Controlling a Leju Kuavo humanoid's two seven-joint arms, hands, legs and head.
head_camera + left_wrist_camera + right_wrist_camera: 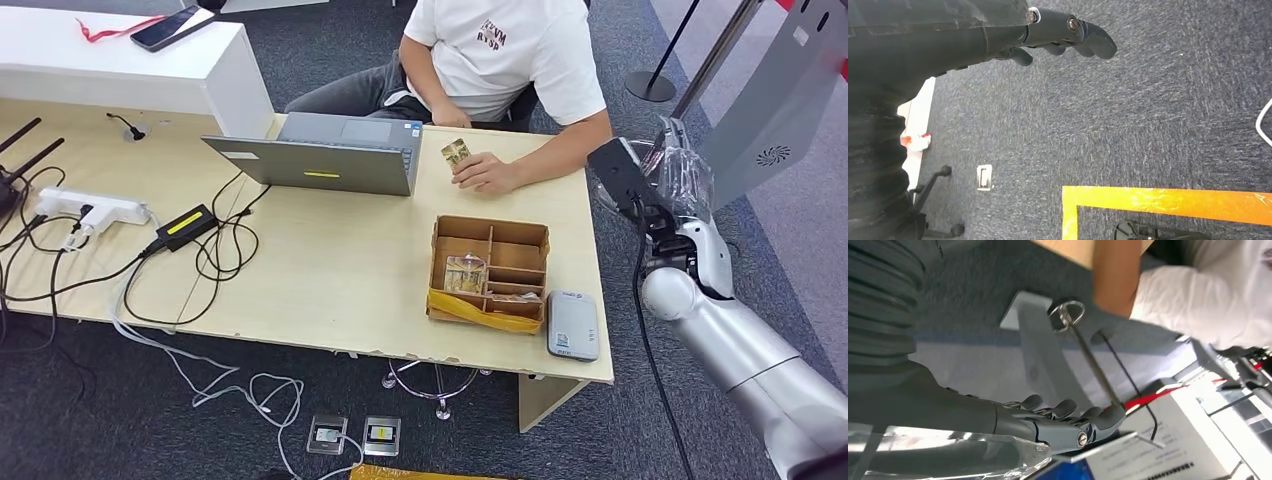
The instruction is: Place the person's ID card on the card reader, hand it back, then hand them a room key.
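Currently my right hand (pixel 672 150) (fingers extended, holding nothing) hovers off the desk's end; the ID card (pixel 455 152), upright in the person's hand (pixel 487 173), lies leftward, nearer it than my hanging left hand (pixel 1068 37)

The tabletop (pixel 330 270) is pale wood-coloured, and the carpet (pixel 100 420) below is dark blue-grey with a fine fleck. A brown cardboard tray (pixel 490 232) carries a yellow strip along its front edge, and beside it lies a light grey card reader (pixel 573 325). The laptop (pixel 320 160) is grey with a small yellow mark on its lid. The person (pixel 500 50) wears a white shirt with dark lettering and holds a tan patterned card (pixel 455 152). The right arm (pixel 740 350) is silver. Orange-yellow tape (pixel 1168 200) lines the floor, and the left hand's fingers (pixel 1088 37) are dark grey.
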